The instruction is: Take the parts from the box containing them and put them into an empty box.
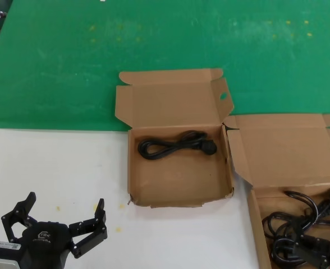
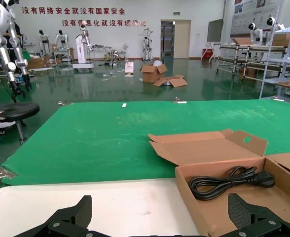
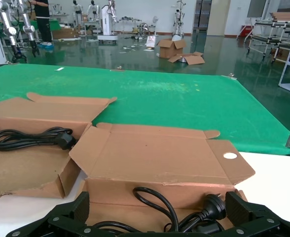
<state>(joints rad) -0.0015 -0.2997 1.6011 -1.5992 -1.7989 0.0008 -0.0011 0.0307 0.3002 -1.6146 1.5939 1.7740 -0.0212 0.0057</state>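
Observation:
The middle box (image 1: 132,168) is open; its lid's side tab has an oval hole. One black looped power cord (image 1: 173,144) lies along its far side. The box at the right (image 1: 256,224) holds several tangled black cords (image 1: 305,230); its lid stands open. My left gripper (image 1: 65,200) is open and empty above the white table, left of the middle box (image 2: 194,207) and its cord (image 2: 229,180). My right gripper (image 3: 157,210) is only partly in the head view. It is open just above the right box (image 3: 155,158), with cords and a plug (image 3: 209,207) between its fingers, untouched.
The boxes sit where the white table (image 1: 53,162) meets a green mat (image 1: 154,39) behind it. The right box's lid leans against the middle box's right wall. In the right wrist view the right box's lid tab also shows an oval hole (image 3: 230,155).

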